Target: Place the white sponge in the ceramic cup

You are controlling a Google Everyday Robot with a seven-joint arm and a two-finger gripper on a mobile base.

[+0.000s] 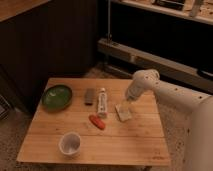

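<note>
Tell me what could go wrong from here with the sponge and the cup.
1. The gripper is at the sponge, near the tube; a sideways slip may knock the tube.
2. The red object lies between sponge and cup; a low carry could push it.
3. The cup looks hardly wider than the sponge, which may catch on its rim.

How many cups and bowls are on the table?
2: the green bowl at the far left, the ceramic cup near the front edge. None looks hidden. The gripper is at the white sponge.
</note>
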